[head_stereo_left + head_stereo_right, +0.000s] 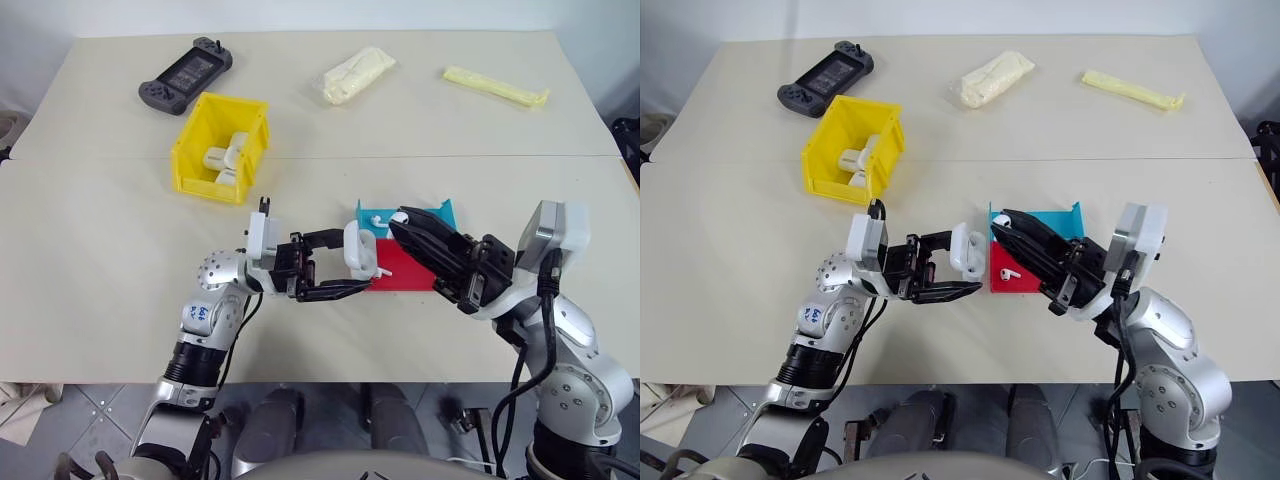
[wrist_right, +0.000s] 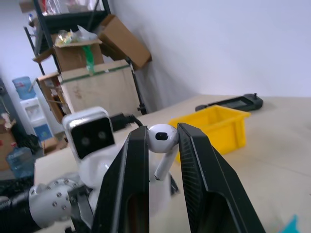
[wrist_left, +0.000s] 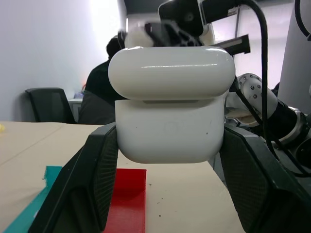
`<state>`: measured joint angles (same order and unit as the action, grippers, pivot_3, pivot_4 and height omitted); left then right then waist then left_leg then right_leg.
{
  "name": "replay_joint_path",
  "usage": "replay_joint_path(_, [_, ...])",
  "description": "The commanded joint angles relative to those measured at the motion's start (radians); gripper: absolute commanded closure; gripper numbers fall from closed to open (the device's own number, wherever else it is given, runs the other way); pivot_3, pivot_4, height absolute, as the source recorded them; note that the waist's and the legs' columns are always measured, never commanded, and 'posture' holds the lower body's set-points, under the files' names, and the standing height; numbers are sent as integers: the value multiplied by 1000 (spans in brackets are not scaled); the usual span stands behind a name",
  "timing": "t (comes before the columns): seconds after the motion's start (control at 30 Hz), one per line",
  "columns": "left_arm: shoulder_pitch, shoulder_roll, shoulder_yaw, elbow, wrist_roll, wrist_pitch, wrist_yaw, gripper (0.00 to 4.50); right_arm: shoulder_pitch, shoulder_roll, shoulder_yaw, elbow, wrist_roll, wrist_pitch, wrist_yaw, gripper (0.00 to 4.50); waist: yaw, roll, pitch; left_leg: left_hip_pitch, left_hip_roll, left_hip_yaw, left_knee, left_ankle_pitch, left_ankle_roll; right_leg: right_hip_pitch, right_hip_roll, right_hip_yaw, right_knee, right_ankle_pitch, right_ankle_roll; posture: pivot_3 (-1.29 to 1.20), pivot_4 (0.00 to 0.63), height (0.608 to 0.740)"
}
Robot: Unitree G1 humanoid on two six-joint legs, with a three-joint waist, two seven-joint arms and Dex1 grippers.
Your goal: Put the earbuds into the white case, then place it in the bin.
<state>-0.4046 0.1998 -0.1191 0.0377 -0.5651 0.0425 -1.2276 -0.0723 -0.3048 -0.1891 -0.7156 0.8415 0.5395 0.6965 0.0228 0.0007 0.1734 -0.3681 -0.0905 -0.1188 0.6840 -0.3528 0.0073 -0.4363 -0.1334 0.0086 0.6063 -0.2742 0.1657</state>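
Note:
The white case (image 1: 357, 250) hangs above the table in front of me, with my left gripper (image 1: 352, 263) shut on its sides. In the left wrist view the case (image 3: 170, 116) sits between both black fingers (image 3: 97, 170), lid on top. My right gripper (image 1: 397, 224) is shut on one white earbud (image 2: 163, 138), stem hanging down, and holds it close beside the case. Another earbud (image 1: 1010, 271) lies on the red tray (image 1: 408, 272). The yellow bin (image 1: 205, 183) stands further back on the left, with white items inside.
A cyan tray (image 1: 440, 213) lies behind the red one. At the table's far side are a black game controller (image 1: 186, 75), a pale bag (image 1: 355, 75) and a long yellow packet (image 1: 495, 87). A seated person (image 3: 99, 92) shows in the background.

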Motion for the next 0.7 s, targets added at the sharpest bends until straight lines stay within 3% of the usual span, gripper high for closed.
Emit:
replay_joint_path(0.03, [-4,-10,-3,-60,-30,8,-2,1740,6,-3,30,-27,1,-51,-7,4015,1,0,0,0,0,0,0,0,0,0,0,0,0,0,0,0,150,740])
replay_joint_path(0.7, [4,-22,-12,-112,-38,52,14,1740,11,-47,148,128,-174,-264,80,4015,0,0,0,0,-1,0,0,0,0,0,0,0,0,0,0,0,150,740])
